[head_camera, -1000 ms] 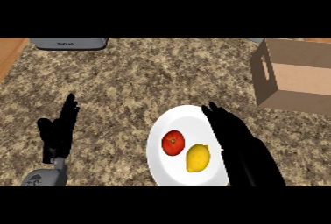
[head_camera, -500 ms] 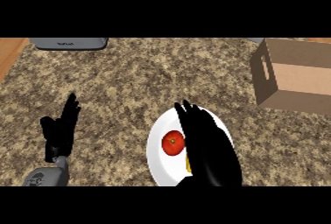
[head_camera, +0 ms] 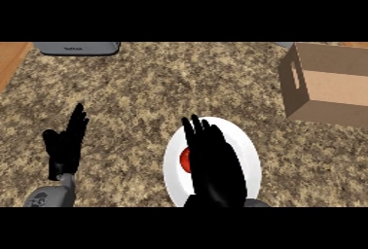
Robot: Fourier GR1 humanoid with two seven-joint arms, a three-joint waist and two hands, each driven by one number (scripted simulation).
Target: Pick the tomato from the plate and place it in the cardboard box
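In the head view, we saw the right hand (head_camera: 215, 170) come in from the lower edge and lie over the white plate (head_camera: 247, 146), covering its middle and lower part. Its fingers (head_camera: 195, 131) were stretched out straight and close together, pointing up the view toward the plate's far rim, and nothing was closed in them. The tomato (head_camera: 185, 159) was on the plate and showed only as a red sliver at the hand's left edge, with the rest hidden under the palm. We could not tell whether the hand touched it or only hung above it.

The left hand (head_camera: 67, 145) rested at the lower left, well apart from the plate, flat and relaxed with its fingers up and holding nothing.

The cardboard box (head_camera: 327, 85) stood at the upper right of the speckled granite counter (head_camera: 144, 92), its open top tilted toward us and a slot handle in its near side wall. It was clear of the plate. A grey appliance (head_camera: 78, 47) sat at the top left edge, and a strip of wooden surface (head_camera: 10, 61) ran down the far left.
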